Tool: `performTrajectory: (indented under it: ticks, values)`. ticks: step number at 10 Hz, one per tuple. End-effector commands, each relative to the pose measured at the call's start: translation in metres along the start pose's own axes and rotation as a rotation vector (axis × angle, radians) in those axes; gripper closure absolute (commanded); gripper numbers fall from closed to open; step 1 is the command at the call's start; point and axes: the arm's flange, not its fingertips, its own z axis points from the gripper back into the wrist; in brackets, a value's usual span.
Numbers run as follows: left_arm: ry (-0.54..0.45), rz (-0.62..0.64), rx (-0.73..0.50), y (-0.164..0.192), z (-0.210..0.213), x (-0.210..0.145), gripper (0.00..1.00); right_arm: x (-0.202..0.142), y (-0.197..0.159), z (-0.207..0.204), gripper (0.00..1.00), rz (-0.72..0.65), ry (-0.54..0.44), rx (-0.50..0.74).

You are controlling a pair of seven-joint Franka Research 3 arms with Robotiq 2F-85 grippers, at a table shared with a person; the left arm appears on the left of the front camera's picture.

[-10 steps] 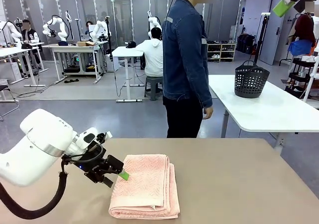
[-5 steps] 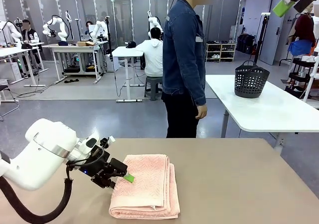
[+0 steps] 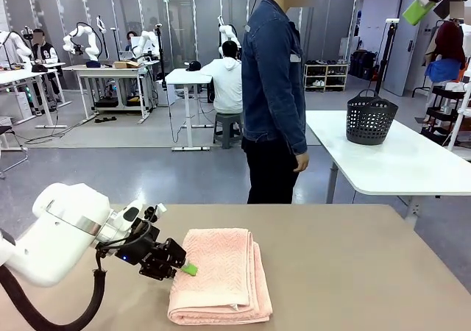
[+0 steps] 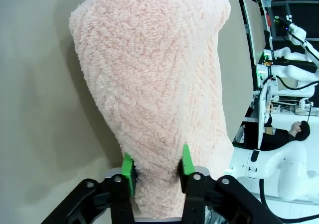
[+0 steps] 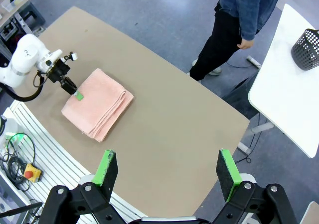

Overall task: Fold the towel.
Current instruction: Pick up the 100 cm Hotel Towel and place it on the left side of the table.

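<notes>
The pale pink towel (image 3: 221,272) lies folded into a thick stack on the tan table (image 3: 353,272), left of the middle. My left gripper (image 3: 188,269) reaches in low from the left and is shut on the towel's left edge. In the left wrist view a bunch of the towel (image 4: 159,84) is pinched between the green pads (image 4: 127,169). My right gripper (image 5: 167,167) hangs open high above the table, looking down on the towel (image 5: 99,102) and the left gripper (image 5: 77,95). Its green pad (image 3: 418,11) shows at the top right of the front view.
A person in a denim jacket (image 3: 274,88) stands at the table's far edge, turned sideways. A dark perforated basket (image 3: 370,118) sits on a white table (image 3: 412,162) behind and to the right. The tan table's right half is bare.
The left gripper's fingers have closed onto the towel's left edge. The towel stack has shifted slightly to the right and towards the near edge.
</notes>
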Motion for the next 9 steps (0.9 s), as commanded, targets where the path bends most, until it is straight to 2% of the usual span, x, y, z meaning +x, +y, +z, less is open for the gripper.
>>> performTrajectory:
  ticks: [1, 5, 9]
  values:
    - [-0.023, -0.029, -0.023, -0.0008, -0.0007, -0.0061, 0.97, -0.0002, -0.0020, 0.0010, 0.00, 0.008, 0.010, 0.000]
    - [-0.030, -0.023, 0.013, -0.0100, 0.0043, -0.0066, 1.00, -0.0002, -0.0020, 0.0010, 0.00, 0.008, 0.010, 0.000]
    - [-0.008, -0.007, 0.004, -0.0029, 0.0033, 0.0001, 1.00, -0.0002, -0.0020, 0.0010, 0.00, 0.008, 0.010, 0.000]
